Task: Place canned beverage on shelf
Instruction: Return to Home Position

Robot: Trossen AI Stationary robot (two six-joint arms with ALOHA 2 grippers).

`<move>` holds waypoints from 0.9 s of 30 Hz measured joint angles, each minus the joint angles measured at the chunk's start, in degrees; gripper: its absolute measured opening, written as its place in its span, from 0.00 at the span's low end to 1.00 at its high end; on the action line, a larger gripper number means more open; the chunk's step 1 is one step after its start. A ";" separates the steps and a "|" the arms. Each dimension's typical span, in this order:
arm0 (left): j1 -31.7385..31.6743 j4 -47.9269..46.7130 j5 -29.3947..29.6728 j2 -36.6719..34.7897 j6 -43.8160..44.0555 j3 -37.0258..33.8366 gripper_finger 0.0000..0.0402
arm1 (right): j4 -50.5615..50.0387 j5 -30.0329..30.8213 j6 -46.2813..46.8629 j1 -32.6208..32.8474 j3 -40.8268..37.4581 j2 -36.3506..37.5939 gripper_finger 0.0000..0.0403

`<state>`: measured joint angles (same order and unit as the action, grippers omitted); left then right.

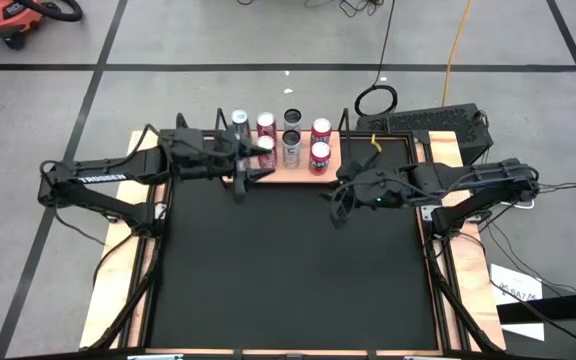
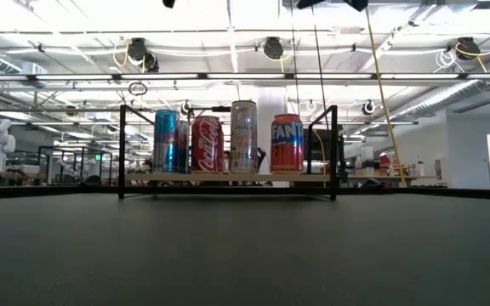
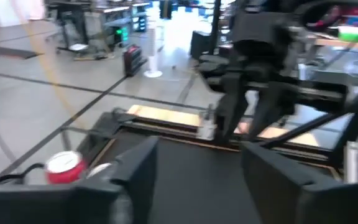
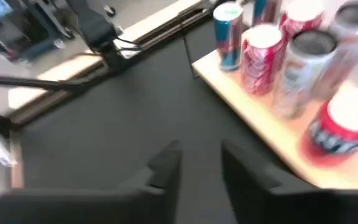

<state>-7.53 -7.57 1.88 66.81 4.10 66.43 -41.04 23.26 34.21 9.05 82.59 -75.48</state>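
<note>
The shelf (image 1: 290, 173), a light-wood board with black wire brackets, stands at the table's far middle and carries several upright cans (image 1: 292, 148). The low view shows a blue can (image 2: 166, 141), a red cola can (image 2: 207, 144), a tall silver can (image 2: 243, 136) and a red Fanta can (image 2: 287, 143) on the board (image 2: 228, 177). My left gripper (image 1: 251, 172) is open and empty in the air by the shelf's left end; its wrist view (image 3: 197, 180) shows nothing between the fingers. My right gripper (image 1: 334, 207) is open and empty above the black tabletop just in front of the shelf's right end, shown also in its wrist view (image 4: 201, 165).
The black tabletop (image 1: 288, 270) has wooden strips along its sides. A black keyboard-like box (image 1: 438, 122) lies at the far right corner, with cables behind it. The right wrist view shows the cans close ahead of my right gripper on the board (image 4: 260, 130).
</note>
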 joint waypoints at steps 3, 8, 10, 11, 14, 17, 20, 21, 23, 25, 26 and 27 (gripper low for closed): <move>2.20 3.01 0.15 0.58 1.38 -0.04 0.41 | 1.66 -1.04 1.25 -0.05 0.00 0.25 0.10; 3.30 6.69 -1.38 0.76 3.08 -0.24 0.13 | 5.01 -0.51 -6.79 1.36 0.02 3.33 0.02; 3.76 6.14 -1.78 0.76 3.10 -0.24 0.04 | 4.78 -0.62 -9.45 1.73 0.02 4.97 0.01; 4.24 5.60 -1.82 0.76 3.10 -0.24 0.02 | 4.63 -0.54 -10.73 2.03 -0.11 5.75 0.00; 6.19 2.94 -1.85 0.73 2.32 -0.24 0.03 | 6.51 -0.47 -12.64 2.28 -3.41 9.60 0.00; 8.33 0.43 -1.35 0.76 1.12 -0.48 0.01 | 13.79 -0.73 -12.71 2.32 -11.17 15.30 0.00; 9.69 4.69 -0.08 -0.78 1.16 -4.35 0.00 | 25.62 -1.30 -12.86 2.79 -21.81 21.85 0.00; 9.92 7.25 0.35 -1.72 1.60 -6.61 0.00 | 29.50 -2.34 -12.88 2.96 -25.30 23.89 0.00; 9.97 12.05 1.43 -3.79 3.88 -12.29 0.00 | 36.83 -3.88 -12.84 3.20 -31.69 27.23 0.00; 9.96 18.38 2.31 -6.21 6.53 -18.82 0.00 | 41.11 -5.91 -12.86 3.51 -36.52 29.91 0.00; 9.95 21.27 2.85 -7.53 7.45 -21.94 0.00 | 41.44 -6.11 -12.86 3.64 -38.31 30.86 0.00; 9.93 23.98 2.94 -9.00 7.43 -24.96 0.00 | 41.50 -6.75 -12.87 3.70 -39.67 31.87 0.00</move>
<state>2.40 16.41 4.82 57.82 11.54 41.48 0.46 16.51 21.33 12.75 42.92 -43.62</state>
